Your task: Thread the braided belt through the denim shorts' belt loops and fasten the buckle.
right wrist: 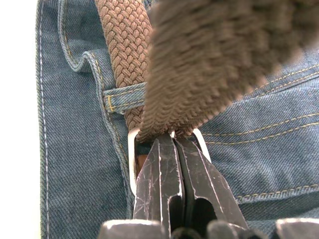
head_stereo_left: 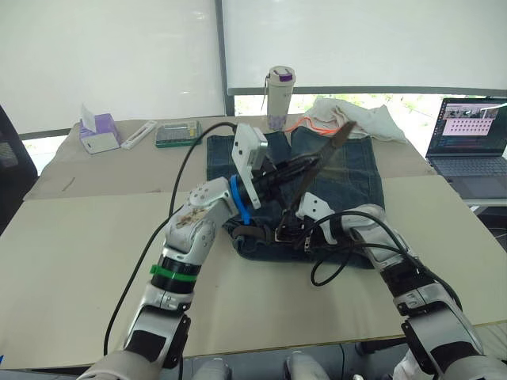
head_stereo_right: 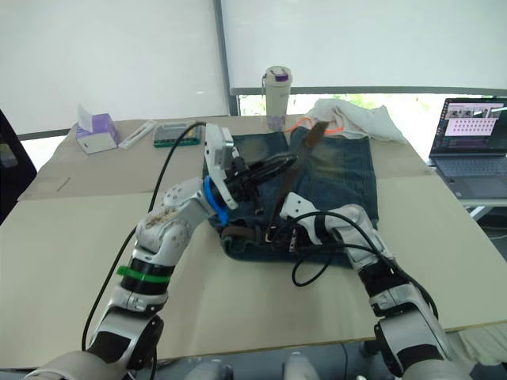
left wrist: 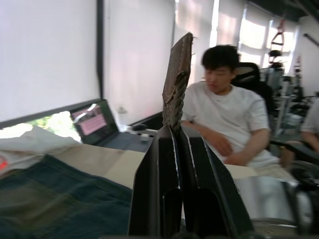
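Denim shorts [head_stereo_left: 341,170] flat on the surface [head_stereo_left: 79,245], waistband toward the robot. Braided belt [right wrist: 124,55] runs along the waistband under a belt loop [right wrist: 122,93]; its free tail rises up and away, long axis slanting from the buckle [right wrist: 133,149] to the left gripper [head_stereo_left: 305,165], jaws clenched on the tail. Right gripper [right wrist: 172,144] sits at the buckle, jaws clamped on it. Likely fastening step: tail must feed toward the right gripper, nearest to the buckle.

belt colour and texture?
Brown woven braid on the braided belt; clearest in the right wrist view.
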{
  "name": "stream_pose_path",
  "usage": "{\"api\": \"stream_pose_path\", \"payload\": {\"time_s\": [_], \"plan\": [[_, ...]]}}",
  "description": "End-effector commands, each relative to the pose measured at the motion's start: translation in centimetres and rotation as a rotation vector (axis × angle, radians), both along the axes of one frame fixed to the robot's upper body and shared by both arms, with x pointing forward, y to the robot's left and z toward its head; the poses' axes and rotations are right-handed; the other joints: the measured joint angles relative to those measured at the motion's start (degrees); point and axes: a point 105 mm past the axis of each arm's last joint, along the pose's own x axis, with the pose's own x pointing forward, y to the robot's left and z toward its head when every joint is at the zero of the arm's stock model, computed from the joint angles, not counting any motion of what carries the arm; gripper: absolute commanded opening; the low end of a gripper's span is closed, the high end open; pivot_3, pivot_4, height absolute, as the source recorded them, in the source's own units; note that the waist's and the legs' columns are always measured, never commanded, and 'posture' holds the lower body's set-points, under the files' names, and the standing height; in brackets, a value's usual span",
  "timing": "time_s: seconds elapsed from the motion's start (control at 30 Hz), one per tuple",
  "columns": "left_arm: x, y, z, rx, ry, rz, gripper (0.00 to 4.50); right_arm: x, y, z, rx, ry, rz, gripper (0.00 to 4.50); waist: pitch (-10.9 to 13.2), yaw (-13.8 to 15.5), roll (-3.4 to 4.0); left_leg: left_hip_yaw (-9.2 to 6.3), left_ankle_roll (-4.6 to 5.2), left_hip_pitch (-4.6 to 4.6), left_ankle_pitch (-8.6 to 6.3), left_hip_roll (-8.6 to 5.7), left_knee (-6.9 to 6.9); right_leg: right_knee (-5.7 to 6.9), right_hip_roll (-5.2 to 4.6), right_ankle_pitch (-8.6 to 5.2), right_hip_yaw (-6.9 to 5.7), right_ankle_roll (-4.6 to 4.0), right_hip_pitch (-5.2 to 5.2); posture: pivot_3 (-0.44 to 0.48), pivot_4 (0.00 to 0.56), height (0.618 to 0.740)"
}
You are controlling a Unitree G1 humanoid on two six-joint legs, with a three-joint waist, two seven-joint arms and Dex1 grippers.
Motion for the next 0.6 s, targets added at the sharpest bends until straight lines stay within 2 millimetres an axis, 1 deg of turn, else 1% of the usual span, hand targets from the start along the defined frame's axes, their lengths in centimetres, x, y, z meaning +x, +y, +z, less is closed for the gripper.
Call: {"api": "stream_pose_path", "payload": {"time_s": [0.03,0.07,0.13,0.17,0.2,0.27,0.3,0.37,0.43,0.47,0.5,0.57,0.6], "plan": [[-3.3,-0.4,3.2,-0.091,-0.121,-0.127,0.00,-1.3,-1.2,-5.0,-0.112,0.142,-0.079,0.07,0.00,0.01,0.00,0.00,0.00,0.01,0.00,0.00,-0.01,-0.01,0.00,0.00,0.00,0.00,0.01,0.000,0.150,0.740],[-2.6,-0.2,3.0,-0.099,-0.102,-0.093,0.00,-1.3,-1.2,-5.0,-0.108,0.134,-0.082,0.07,0.00,0.01,0.00,0.01,0.00,0.02,0.00,0.00,0.00,-0.01,0.00,0.00,0.00,0.00,0.02,0.000,0.150,0.740],[0.5,0.3,1.7,-0.066,-0.071,0.090,0.00,-1.2,-0.8,-4.3,-0.060,0.086,-0.090,0.07,-0.03,0.11,-0.02,0.00,0.00,0.02,0.00,0.00,0.02,-0.01,0.00,0.00,-0.01,0.00,0.04,0.000,0.150,0.740],[1.5,0.6,1.1,-0.049,-0.066,0.154,0.00,-1.1,-0.7,-3.9,-0.042,0.068,-0.091,0.07,-0.03,0.13,-0.02,-0.01,0.00,0.07,0.00,0.00,0.02,-0.02,0.01,0.00,-0.01,0.00,0.09,0.000,0.150,0.740],[3.0,1.1,0.3,-0.019,-0.050,0.242,0.00,-1.1,-0.5,-3.1,-0.003,0.035,-0.087,0.07,-0.04,0.10,-0.02,0.00,0.00,0.07,0.00,0.00,0.02,-0.03,0.01,0.00,-0.01,0.00,0.09,0.000,0.150,0.740],[4.5,2.1,-0.9,0.016,-0.044,0.335,0.00,-1.3,-0.5,-1.4,0.073,-0.017,-0.093,0.07,-0.04,0.35,-0.02,0.00,0.00,0.06,0.00,0.00,0.02,-0.04,0.01,0.00,-0.01,0.00,0.09,0.000,0.150,0.740],[4.8,2.4,-1.3,0.027,-0.049,0.354,0.00,-1.5,-0.5,-0.8,0.099,-0.041,-0.087,0.07,-0.04,0.45,-0.02,0.00,0.00,0.05,0.00,-0.01,0.02,-0.04,0.01,0.00,-0.01,0.00,0.08,0.000,0.150,0.740],[4.8,2.5,-1.6,0.029,-0.056,0.357,0.00,-1.9,-0.6,-0.1,0.132,-0.066,-0.092,0.07,-0.03,0.76,-0.01,0.01,0.00,0.02,0.00,-0.02,0.01,-0.06,-0.01,0.00,0.00,0.00,0.05,0.000,0.150,0.740],[4.9,2.4,-1.9,0.045,-0.075,0.364,0.00,-2.2,-1.0,1.1,0.172,-0.111,-0.115,0.07,-0.01,1.26,0.01,0.02,-0.01,-0.05,0.00,-0.03,0.01,-0.08,-0.03,0.00,0.01,0.00,-0.02,0.000,0.150,0.740],[4.9,2.3,-2.1,0.053,-0.087,0.376,0.00,-2.3,-1.3,2.3,0.213,-0.151,-0.149,0.07,0.01,1.44,0.01,0.01,0.00,-0.07,0.00,-0.06,0.01,-0.09,-0.06,0.00,0.01,0.01,-0.02,0.000,0.150,0.740],[5.0,2.3,-2.2,0.058,-0.095,0.384,0.00,-2.4,-1.5,3.0,0.238,-0.177,-0.173,0.07,0.02,1.72,0.02,0.02,0.00,-0.07,0.00,-0.06,0.01,-0.10,-0.07,0.00,0.02,0.01,-0.03,0.000,0.150,0.740],[5.1,2.0,-2.6,0.075,-0.126,0.411,0.00,-3.3,-2.3,4.7,0.320,-0.162,-0.230,0.07,0.06,2.03,0.03,0.00,-0.01,-0.12,0.00,-0.10,0.03,-0.10,-0.10,-0.01,0.00,0.01,-0.04,0.000,0.150,0.740],[5.2,1.8,-2.7,0.082,-0.143,0.420,0.00,-3.8,-2.6,5.1,0.343,-0.138,-0.247,0.60,0.08,2.25,0.05,0.00,-0.01,-0.14,0.00,-0.10,0.04,-0.09,-0.11,0.00,0.00,0.02,-0.05,0.000,0.150,0.740]]}}
